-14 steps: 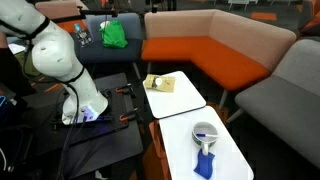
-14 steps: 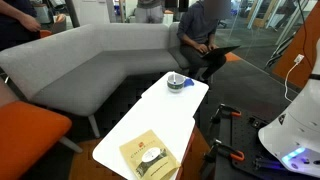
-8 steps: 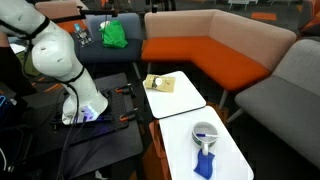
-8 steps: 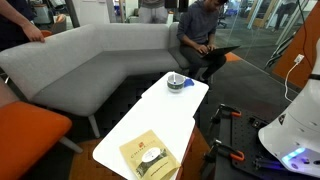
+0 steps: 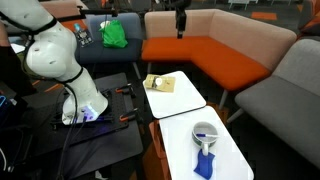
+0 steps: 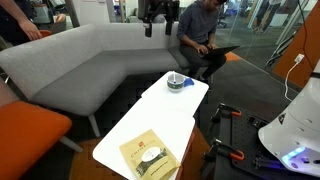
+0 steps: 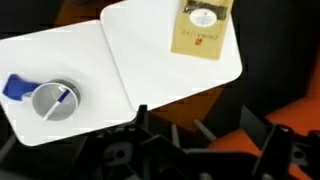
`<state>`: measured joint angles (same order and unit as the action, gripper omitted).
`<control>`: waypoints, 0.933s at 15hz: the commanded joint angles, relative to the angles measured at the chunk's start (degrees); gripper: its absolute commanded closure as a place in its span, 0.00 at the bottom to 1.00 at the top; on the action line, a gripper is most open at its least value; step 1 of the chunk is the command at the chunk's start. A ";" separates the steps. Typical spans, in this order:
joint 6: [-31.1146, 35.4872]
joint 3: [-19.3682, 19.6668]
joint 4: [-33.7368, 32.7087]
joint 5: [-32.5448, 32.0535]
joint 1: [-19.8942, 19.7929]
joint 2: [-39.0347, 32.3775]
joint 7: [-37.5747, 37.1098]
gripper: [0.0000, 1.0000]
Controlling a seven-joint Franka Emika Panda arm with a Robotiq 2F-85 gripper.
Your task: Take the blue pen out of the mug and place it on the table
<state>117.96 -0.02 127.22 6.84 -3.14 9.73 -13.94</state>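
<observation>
At the left end of the white table (image 7: 150, 60), seen from the wrist camera, a blue cloth (image 7: 14, 87) lies against the mug (image 7: 47, 101). The mug stands upright close to the table's near edge. The blue pen (image 7: 61, 97) is inside it, slanted against the wall because it is a little longer than the mug is deep, so its upper end seems reachable from above. Bare white surface runs from the mug across the middle of the table and looks like the obvious place to lay the pen down. At the far right corner a tan packet (image 7: 203, 30) lies flat, well apart from the mug.

In both exterior views the mug (image 5: 204, 133) (image 6: 177, 82) shows as a small round shape, and the pen can be made out there. The gripper (image 6: 158, 14) hangs high over the scene, well above the table and nowhere near the mug, a height that gives the wrist camera the whole tabletop at once. In the wrist view its two fingers (image 7: 140, 118) stand wide apart at the bottom of the picture, with nothing between them and touching nothing. Judged from this, the removal has not begun: the arm must first come down over the mug and line its spread jaws across the pen's upper end.
</observation>
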 commanded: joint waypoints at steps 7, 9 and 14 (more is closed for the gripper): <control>20.40 9.95 3.77 -2.93 -5.43 -17.82 -16.32 0.00; 19.00 12.23 3.84 -2.24 -5.88 -20.46 -19.75 0.00; 12.42 12.89 3.13 0.73 -6.18 -21.84 -16.67 0.00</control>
<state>130.45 12.52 130.41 7.53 -9.63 -12.08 -30.67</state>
